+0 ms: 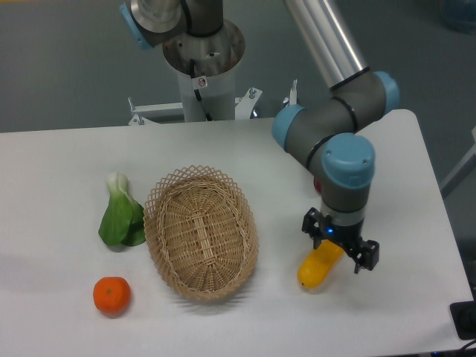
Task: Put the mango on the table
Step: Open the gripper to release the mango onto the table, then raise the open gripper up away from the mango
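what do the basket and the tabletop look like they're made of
The oval tan woven basket looks like wicker or rattan: interlaced strands, an open looped rim, a dull natural finish. The flat white table looks like painted or laminated board, smooth and matte with only soft shadows; which material lies under the surface is not visible.

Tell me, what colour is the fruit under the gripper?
The mango is yellow-orange, clearest in the fixed camera view.
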`<control>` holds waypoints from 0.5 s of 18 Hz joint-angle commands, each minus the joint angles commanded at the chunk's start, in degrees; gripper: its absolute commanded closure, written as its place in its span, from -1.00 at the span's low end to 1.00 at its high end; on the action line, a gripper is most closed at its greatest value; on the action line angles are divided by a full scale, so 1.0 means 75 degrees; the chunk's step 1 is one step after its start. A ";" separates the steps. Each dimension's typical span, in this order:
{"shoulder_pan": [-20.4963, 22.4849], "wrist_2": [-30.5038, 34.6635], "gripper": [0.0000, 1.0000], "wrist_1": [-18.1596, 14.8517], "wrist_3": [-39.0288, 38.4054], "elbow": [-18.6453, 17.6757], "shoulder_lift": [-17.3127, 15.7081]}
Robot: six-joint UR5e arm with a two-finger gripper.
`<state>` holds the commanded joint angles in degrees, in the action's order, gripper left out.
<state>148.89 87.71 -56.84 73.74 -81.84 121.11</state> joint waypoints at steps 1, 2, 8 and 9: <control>0.0000 0.0000 -1.00 -0.0422 0.0023 0.0258 0.0047; 0.0012 0.0000 -1.00 -0.0809 0.0093 0.0515 0.0082; 0.0223 0.0035 -1.00 -0.2078 0.0843 0.1701 0.0386; 0.0246 0.0047 -1.00 -0.2078 0.1006 0.1771 0.0422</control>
<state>150.73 88.07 -72.42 81.29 -68.56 124.27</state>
